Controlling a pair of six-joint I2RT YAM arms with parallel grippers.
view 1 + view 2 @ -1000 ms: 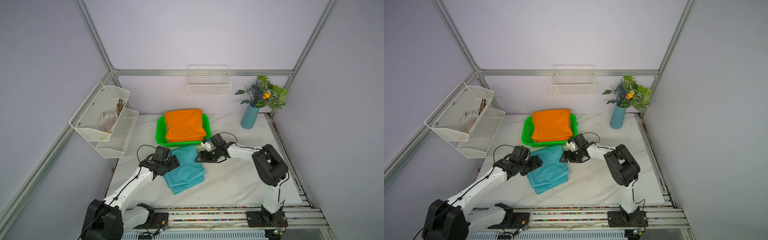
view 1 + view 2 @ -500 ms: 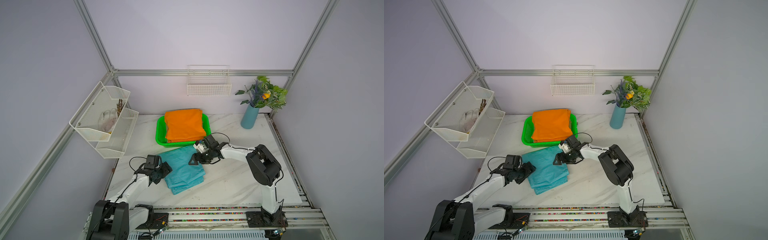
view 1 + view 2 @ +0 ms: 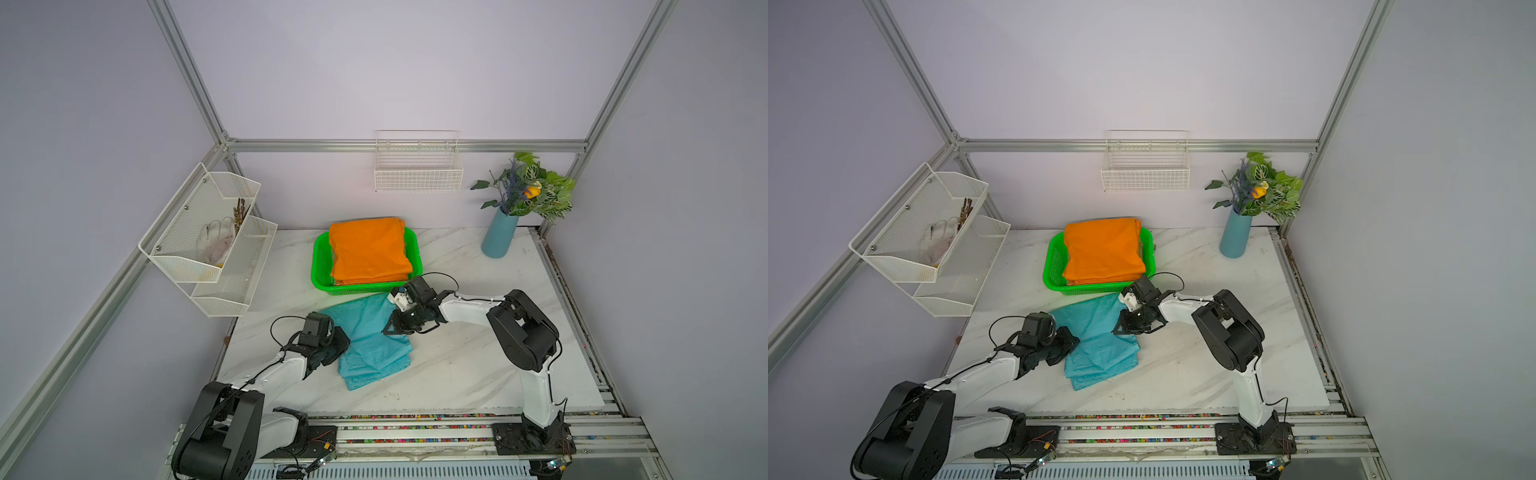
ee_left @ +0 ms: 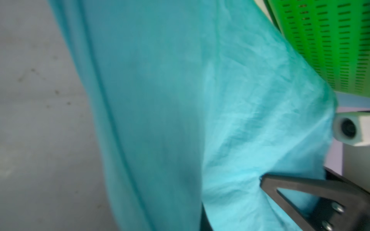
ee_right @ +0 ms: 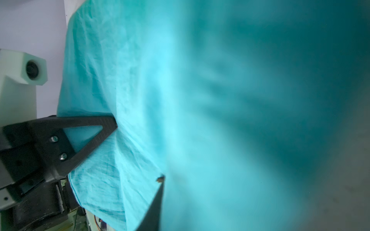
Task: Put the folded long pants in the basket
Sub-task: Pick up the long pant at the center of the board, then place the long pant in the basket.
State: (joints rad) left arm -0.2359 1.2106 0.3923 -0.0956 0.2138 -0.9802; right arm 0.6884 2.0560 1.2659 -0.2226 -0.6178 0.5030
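Pale lilac walls (image 3: 374,62) close in a white marble table (image 3: 457,374), with aluminium posts (image 3: 187,70) in the far corners. A wire basket (image 3: 417,166) hangs on the far wall and a mesh rack (image 3: 187,216) on the left wall. A blue vase (image 3: 498,237) of greenery stands far right. The light is soft and even.

A: Where is the basket (image 3: 321,266)?
B: Back middle of the table (image 3: 457,365). The first pants (image 3: 368,249) lie in it, overhanging its back rim.
A: And the second pants (image 3: 370,345)?
B: On the table, just before the basket. The left gripper (image 3: 340,343) is at their left edge, the right gripper (image 3: 392,328) at their right.
A: Anything else?
B: Vase (image 3: 498,237) back right, rack (image 3: 208,241) on the left wall, wire bin (image 3: 417,178) on the back wall.
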